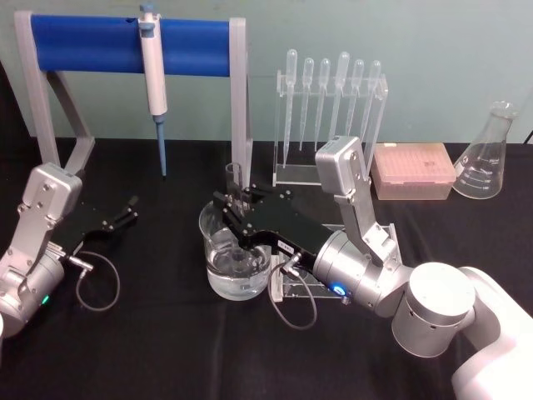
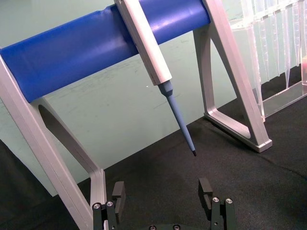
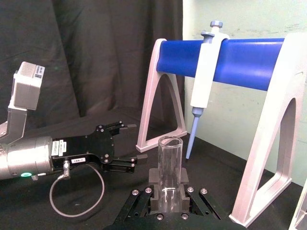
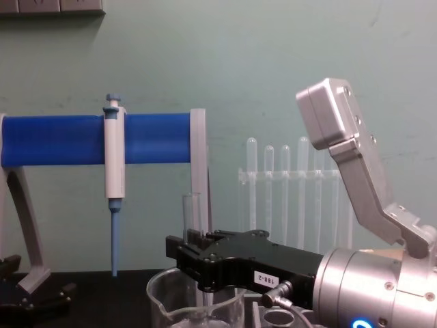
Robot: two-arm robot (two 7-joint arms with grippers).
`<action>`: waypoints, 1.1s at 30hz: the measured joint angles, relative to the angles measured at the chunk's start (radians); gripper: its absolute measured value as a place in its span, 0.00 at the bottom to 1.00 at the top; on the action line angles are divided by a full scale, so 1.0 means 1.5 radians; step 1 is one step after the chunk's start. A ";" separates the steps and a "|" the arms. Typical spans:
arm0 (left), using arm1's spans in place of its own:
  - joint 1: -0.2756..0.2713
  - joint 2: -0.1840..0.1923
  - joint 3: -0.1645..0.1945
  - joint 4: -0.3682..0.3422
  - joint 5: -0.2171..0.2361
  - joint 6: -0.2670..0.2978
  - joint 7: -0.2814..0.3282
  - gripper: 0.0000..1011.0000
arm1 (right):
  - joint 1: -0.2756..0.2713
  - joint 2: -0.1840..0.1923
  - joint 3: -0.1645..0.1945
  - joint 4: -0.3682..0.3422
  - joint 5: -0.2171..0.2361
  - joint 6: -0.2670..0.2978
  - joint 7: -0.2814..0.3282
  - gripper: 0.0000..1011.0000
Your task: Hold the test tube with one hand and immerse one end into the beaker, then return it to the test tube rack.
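My right gripper (image 1: 232, 216) is shut on the test tube (image 1: 236, 177), a clear glass tube that it holds upright. The tube's lower end reaches down inside the beaker (image 1: 215, 271), a wide glass vessel with clear liquid at its bottom. Seen from the chest, the tube (image 4: 191, 213) rises above the black gripper (image 4: 189, 254) and the beaker (image 4: 167, 301) stands below. In the right wrist view the tube (image 3: 170, 160) stands between the fingers. My left gripper (image 1: 127, 212) rests open at the left of the table, well apart from the beaker, with nothing in it (image 2: 161, 191).
A white-and-blue pipettor (image 1: 153, 75) hangs on the blue-barred stand (image 1: 92, 43) at the back left. A rack of pipettes (image 1: 331, 108), a pink tip box (image 1: 413, 169) and a conical flask (image 1: 485, 154) line the back right. A clear rack (image 1: 301, 288) lies under my right wrist.
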 joint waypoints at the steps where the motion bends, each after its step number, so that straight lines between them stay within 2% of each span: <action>1: 0.000 0.000 0.000 0.000 0.000 0.000 0.000 0.99 | 0.000 0.000 0.000 0.000 0.000 0.000 0.000 0.22; 33: 0.000 0.000 0.000 0.000 0.000 0.000 0.000 0.99 | 0.000 0.000 0.000 0.000 0.000 0.000 0.000 0.22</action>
